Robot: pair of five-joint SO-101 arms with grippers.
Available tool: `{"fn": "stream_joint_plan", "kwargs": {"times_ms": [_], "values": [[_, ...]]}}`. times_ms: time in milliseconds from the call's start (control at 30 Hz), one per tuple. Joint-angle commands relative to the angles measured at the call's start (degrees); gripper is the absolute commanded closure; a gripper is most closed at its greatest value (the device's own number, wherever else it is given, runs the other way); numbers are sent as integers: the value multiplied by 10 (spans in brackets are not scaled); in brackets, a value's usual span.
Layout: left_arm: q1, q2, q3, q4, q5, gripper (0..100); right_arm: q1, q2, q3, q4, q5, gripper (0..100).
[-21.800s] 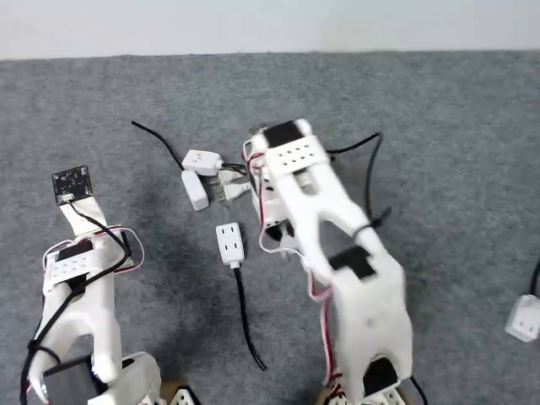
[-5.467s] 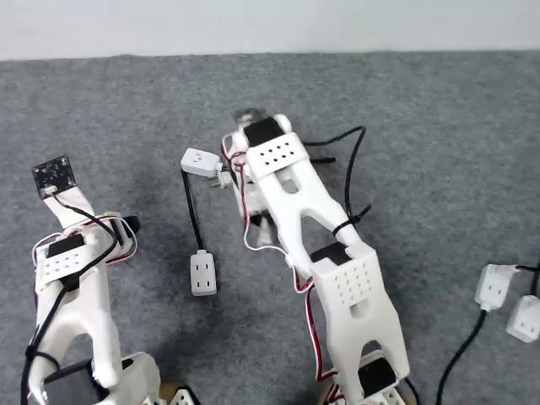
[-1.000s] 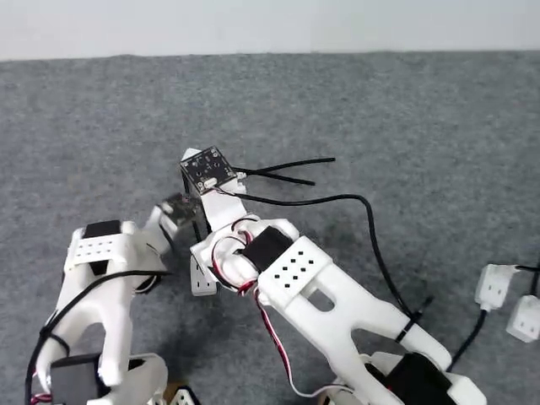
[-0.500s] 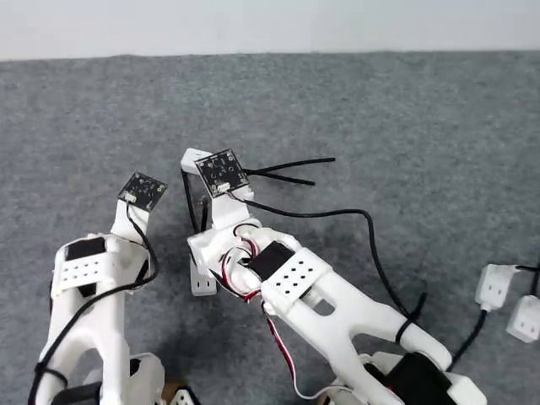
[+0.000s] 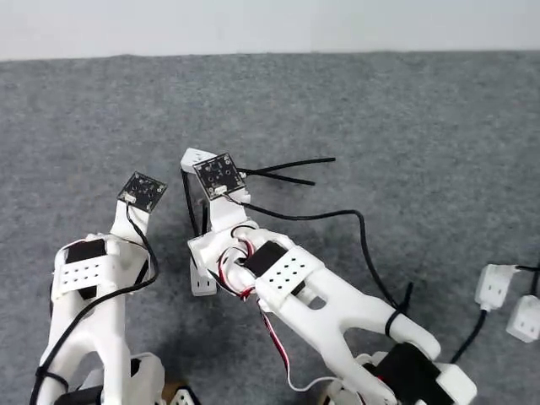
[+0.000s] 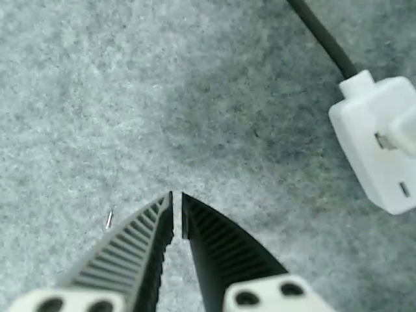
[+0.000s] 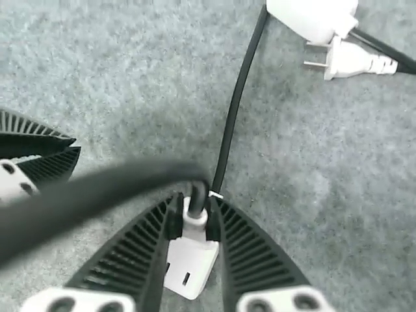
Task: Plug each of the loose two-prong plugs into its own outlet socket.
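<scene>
A white outlet socket (image 7: 188, 263) lies on the grey carpet, below my right gripper (image 7: 195, 198), which is closed on a plug with a black cord. The same socket (image 6: 383, 143) lies beside my left gripper (image 6: 177, 195), which is shut on nothing, and nothing clasps its cord end there. From above, this socket (image 5: 202, 285) peeks out under the right arm (image 5: 287, 270). Its black cord runs to a second white socket (image 7: 312, 13), and a loose two-prong plug (image 7: 348, 60) lies next to that. The left gripper (image 7: 77, 144) sits close by.
The second socket (image 5: 194, 157) sits at the middle back, with black cables (image 5: 283, 169) trailing right. Two more white sockets (image 5: 494, 283) (image 5: 523, 319) lie at the right edge. A blurred black cable (image 7: 97, 195) crosses the right wrist view.
A second ago the left arm reached in toward the socket under the right arm. It has since pulled back and lifted. The right arm has shifted only slightly and the socket has not moved.
</scene>
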Motion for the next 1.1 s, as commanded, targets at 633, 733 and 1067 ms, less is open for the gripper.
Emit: {"fn": "stream_joint_plan", "kwargs": {"times_ms": [633, 733, 1067], "values": [[-6, -18, -4, -14, 9, 985, -27, -6, 55, -3, 98, 991], [-6, -18, -4, -14, 9, 985, -27, -5, 55, 1, 100, 991], [-6, -18, -4, -14, 9, 985, -28, -15, 19, 22, 125, 991]]}}
